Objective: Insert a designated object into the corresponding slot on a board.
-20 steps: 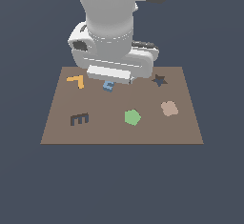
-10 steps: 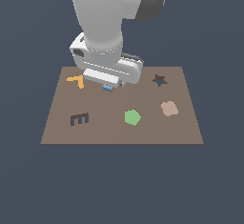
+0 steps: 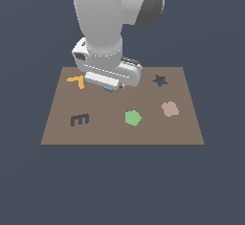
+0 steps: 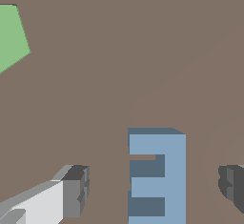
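The light-blue E-shaped block [image 4: 159,175] lies flat on the brown board [image 4: 119,66], between my two fingertips [image 4: 76,192], with a gap on each side. My gripper [image 4: 155,189] is open and low over it. In the exterior view the arm's hand hides most of the block [image 3: 109,89]; only a blue sliver shows under the gripper [image 3: 111,86]. The dark E-shaped slot [image 3: 79,119] lies on the board [image 3: 122,133] toward the exterior view's left and nearer the front edge, apart from the block.
An orange L-shaped piece [image 3: 76,81] lies just to the exterior view's left of the hand. A green pentagon [image 3: 133,118], also in the wrist view [image 4: 10,37], a tan piece [image 3: 169,108] and a dark star recess [image 3: 160,80] are on the board.
The arm has come down over the blue block; the hand now sits lower and covers most of it. The block has not moved.
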{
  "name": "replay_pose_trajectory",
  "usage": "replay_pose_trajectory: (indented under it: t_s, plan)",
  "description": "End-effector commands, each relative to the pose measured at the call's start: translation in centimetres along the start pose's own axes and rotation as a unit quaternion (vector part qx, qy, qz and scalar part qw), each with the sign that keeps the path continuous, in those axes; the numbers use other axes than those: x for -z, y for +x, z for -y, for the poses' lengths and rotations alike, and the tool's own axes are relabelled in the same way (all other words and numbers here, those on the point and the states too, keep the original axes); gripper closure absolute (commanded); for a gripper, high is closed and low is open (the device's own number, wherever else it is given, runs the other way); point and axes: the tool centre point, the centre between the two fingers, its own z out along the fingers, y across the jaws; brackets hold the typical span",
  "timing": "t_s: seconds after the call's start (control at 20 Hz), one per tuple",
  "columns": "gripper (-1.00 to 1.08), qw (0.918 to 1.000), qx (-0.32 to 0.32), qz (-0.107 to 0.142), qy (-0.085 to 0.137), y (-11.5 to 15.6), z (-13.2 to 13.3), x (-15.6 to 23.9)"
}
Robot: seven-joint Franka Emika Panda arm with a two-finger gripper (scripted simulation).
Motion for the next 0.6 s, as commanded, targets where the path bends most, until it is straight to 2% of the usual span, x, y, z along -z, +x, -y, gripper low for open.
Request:
replay_pose_trajectory:
  t_s: [0.0,0.15,0.2,0.55]
  plan:
    - [-0.92,1.0000,-0.001,0.000,0.000,-0.05,-0.01,-0.77]
    - [-0.92,1.0000,-0.001,0.000,0.000,-0.07,0.00,-1.10]
    - [1.08,1.0000,-0.001,0.000,0.000,-0.07,0.00,-1.10]
    - [1.08,1.0000,-0.001,0.000,0.000,-0.07,0.00,-1.10]
